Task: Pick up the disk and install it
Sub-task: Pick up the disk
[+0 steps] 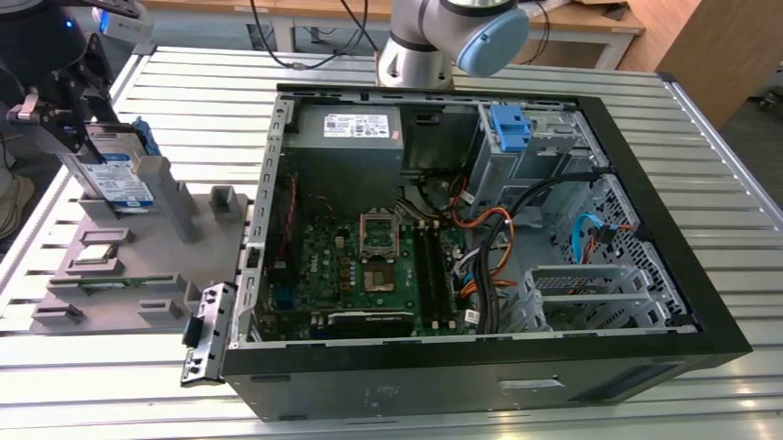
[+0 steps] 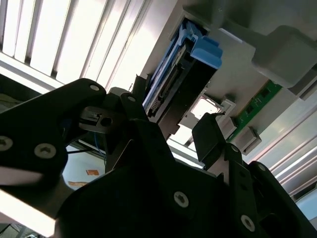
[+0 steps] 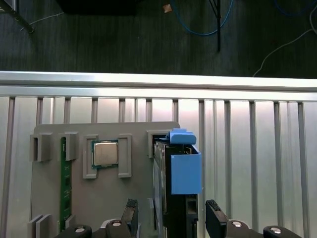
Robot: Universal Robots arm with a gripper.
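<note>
Silver disk (image 1: pixel 120 179), seemingly blue-framed, white-labelled.

In the exterior view we look down from high on the near side onto the open computer case (image 1: pixel 490 229). The first wrist view looks straight down from close, and the second slants in closer. All three share the grey holder (image 1: pixel 123 266) (image 3: pixel 99 198) (image 2: pixel 233 69) and the disk (image 1: pixel 116 179) (image 3: pixel 185 173) (image 2: pixel 198 54).

Gripper (image 3: pixel 171 210) fingers (image 3: pixel 130 210) straddle the upright disk (image 3: pixel 185 171) at the holder plate (image 3: pixel 99 198)'s edge, with slim gaps on both sides. Cables (image 1: pixel 490 234) crowd the open case (image 1: pixel 428 376) beside its drive cage (image 1: pixel 588 293).
</note>
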